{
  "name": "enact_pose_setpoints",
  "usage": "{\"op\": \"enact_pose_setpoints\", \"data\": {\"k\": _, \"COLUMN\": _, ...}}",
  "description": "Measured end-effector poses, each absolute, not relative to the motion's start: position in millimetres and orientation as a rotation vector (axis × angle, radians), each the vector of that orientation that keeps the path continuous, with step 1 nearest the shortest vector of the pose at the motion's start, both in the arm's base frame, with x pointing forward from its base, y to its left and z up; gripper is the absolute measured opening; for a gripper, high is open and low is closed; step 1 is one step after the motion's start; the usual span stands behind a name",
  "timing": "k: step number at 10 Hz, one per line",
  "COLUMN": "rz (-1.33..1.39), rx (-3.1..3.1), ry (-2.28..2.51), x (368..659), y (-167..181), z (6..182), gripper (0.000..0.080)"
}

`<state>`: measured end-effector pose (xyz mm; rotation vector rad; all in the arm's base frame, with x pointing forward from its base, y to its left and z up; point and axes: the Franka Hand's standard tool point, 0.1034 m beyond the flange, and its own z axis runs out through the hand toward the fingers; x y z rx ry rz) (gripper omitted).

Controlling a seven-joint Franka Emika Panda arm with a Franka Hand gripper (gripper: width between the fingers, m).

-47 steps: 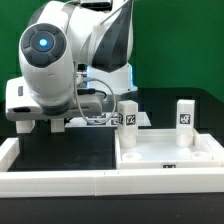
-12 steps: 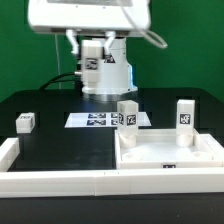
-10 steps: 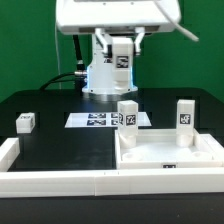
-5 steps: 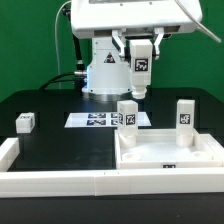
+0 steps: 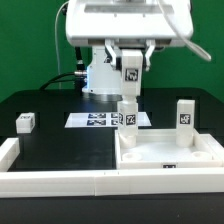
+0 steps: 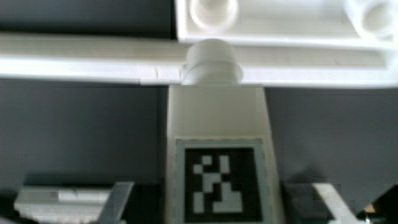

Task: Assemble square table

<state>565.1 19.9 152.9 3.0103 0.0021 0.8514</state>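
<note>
Nearest the exterior camera, the rail point(image 5: 60, 182) runs along the front of the black worktop point(image 5: 60, 145). The panel point(image 5: 165, 157) of the square table lies rim-up just behind it, on the exterior view's right. Its two near corners look bare, so they are the likely seats for the next legs. At its far corners the left standing leg point(image 5: 127, 115) and the right standing leg point(image 5: 185, 113) are both upright. Well apart, on the exterior view's left, sits the loose leg point(image 5: 25, 122), with the marker board point(image 5: 92, 120) flat between it and the panel.

Above, the pincer point(image 5: 131, 60) is closed on the held leg point(image 5: 131, 75), which hangs upright. In the picture its lower end is just over the left standing leg's top; how they sit in depth I cannot tell. In the wrist view the held leg point(image 6: 219, 130) runs straight out between the two fingers point(image 6: 71, 195), its narrow tip toward a blurred hollow point(image 6: 214, 12) in white plastic.

The step looks like carrying this third leg to a free corner. To do it well, travel high enough to clear the standing legs and keep the leg plumb. Centre the tip over the socket, lower it straight, and begin turning gently so it neither binds crooked nor shoves the panel.
</note>
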Motion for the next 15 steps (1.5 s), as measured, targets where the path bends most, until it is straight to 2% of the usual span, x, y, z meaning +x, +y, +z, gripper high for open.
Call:
{"op": "enact_pose_setpoints", "data": {"k": 6, "rz": 0.921, "rx": 3.05, "ry": -0.058, "x": 599.4, "y": 87.2, "z": 119.2, "gripper": 0.029}}
{"op": "enact_pose_setpoints", "data": {"k": 12, "rz": 0.949, "rx": 3.029, "ry": -0.059, "x": 600.2, "y": 87.6, "z": 113.7, "gripper": 0.029}}
{"op": "enact_pose_setpoints", "data": {"k": 14, "rz": 0.908, "rx": 3.047, "ry": -0.06, "x": 591.4, "y": 100.7, "z": 89.3, "gripper": 0.029}}
{"op": "enact_pose_setpoints", "data": {"k": 15, "rz": 0.916, "rx": 3.047, "ry": -0.057, "x": 594.7, "y": 103.0, "z": 89.4, "gripper": 0.029}}
